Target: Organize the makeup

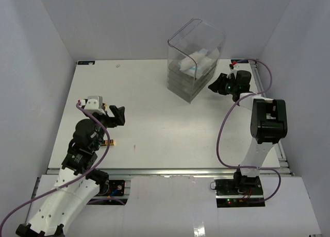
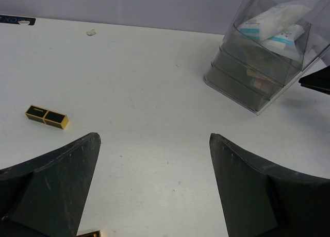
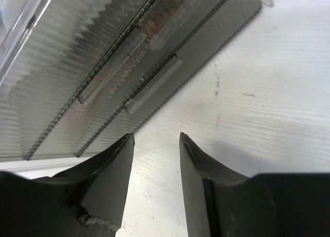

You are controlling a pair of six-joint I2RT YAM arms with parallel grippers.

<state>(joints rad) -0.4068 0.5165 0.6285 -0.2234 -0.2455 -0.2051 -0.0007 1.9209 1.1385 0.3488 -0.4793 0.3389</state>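
Lying ahead-left of the wide-spread, empty left gripper (image 2: 153,136): 1 black tube (image 2: 46,117), gold-edged; right gripper (image 3: 155,136) parted, empty.

The left gripper (image 2: 154,137) gapes wide, black-gold tube (image 2: 47,117) lies left, clear drawer box (image 2: 258,72) stands upper right.

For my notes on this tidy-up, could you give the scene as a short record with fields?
box: clear, with drawers, far right of table
packets: white-blue, in box's top compartment
tube: black-gold, on table, apart from box
left gripper: open, empty, over table
right gripper: open, empty, at box's front
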